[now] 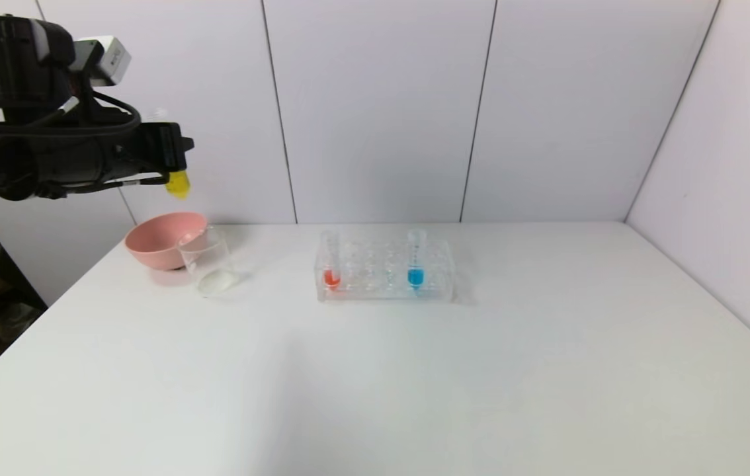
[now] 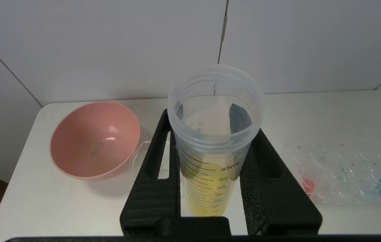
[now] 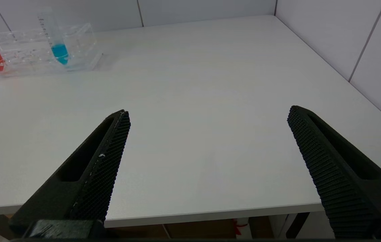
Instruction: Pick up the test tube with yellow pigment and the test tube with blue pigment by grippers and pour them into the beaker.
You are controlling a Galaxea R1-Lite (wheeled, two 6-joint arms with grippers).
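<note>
The left gripper [image 2: 210, 188], a black two-fingered end on the arm raised at the left of the table, is clenched on the clear graduated test tube with yellow pigment [image 2: 212, 144], its ribbed fingers [image 2: 153, 198] pressed against both sides of the tube's upper part while the open mouth faces the wrist camera. From the head view the tube's yellow tip [image 1: 178, 184] hangs high in the air above the pink rounded plastic bowl [image 1: 162, 239] and the small clear glass beaker [image 1: 206, 260], which stands just beside the bowl and touches or nearly touches it. The slim test tube with blue pigment [image 1: 416, 258] stands upright in the clear plastic tube rack [image 1: 385, 271], near its right end, with a red-tipped tube [image 1: 331, 261] at the other end. The right gripper [image 3: 207, 161] hovers low over the near right part of the white table [image 1: 415, 370], its fingers spread wide and holding nothing. The risk from here lies in the pour: the tube is high and the beaker's mouth is narrow, so tipping from this height, or slightly off to the bowl's side, would likely send yellow liquid into the bowl or onto the table. The smooth tube could also slip or rotate in the grip as it tilts.
</note>
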